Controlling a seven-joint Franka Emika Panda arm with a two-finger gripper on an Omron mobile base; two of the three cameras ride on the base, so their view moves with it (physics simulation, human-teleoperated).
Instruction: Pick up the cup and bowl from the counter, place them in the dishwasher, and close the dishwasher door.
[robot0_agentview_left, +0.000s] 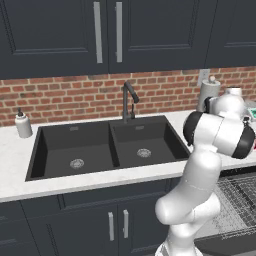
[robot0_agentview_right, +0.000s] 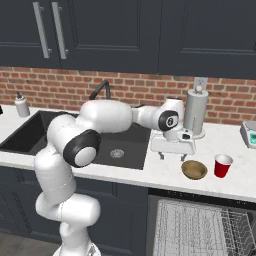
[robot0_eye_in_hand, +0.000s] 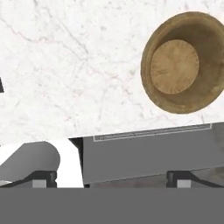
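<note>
Shown above the white speckled desk (robot0_agentview_right: 165, 175), the gripper (robot0_agentview_right: 172, 156) hangs with its fingers (robot0_agentview_right: 161, 156) spread wide apart and nothing between them, just left of the bowl (robot0_agentview_right: 194, 169). That bowl, a shallow brown dish with a flat round floor and flaring walls, sits upright on the desk near its front edge; the cup (robot0_agentview_right: 222, 165), small, bright red with a paler rim, stands upright just beside it on the right, apparently not touching. Below them the dishwasher (robot0_agentview_right: 200, 225) is open, its silvery wire rack (robot0_agentview_right: 195, 227) drawn out.

Judging by appearance, the bowl looks stiff, light and wood-like, probably not fragile but smooth; its wall seems too wide to span, so one finger inside and one outside the rim is the likely hold. Seen from the hand camera, the bowl (robot0_eye_in_hand: 186, 61) lies off to one side, not centred. The cup looks thin and light, perhaps easily tipped or squeezed; a gentle pinch across its body or rim would suit.

No brand, label or legible writing appears on either vessel, nor on the paper-towel roll (robot0_agentview_right: 196, 112) behind.
</note>
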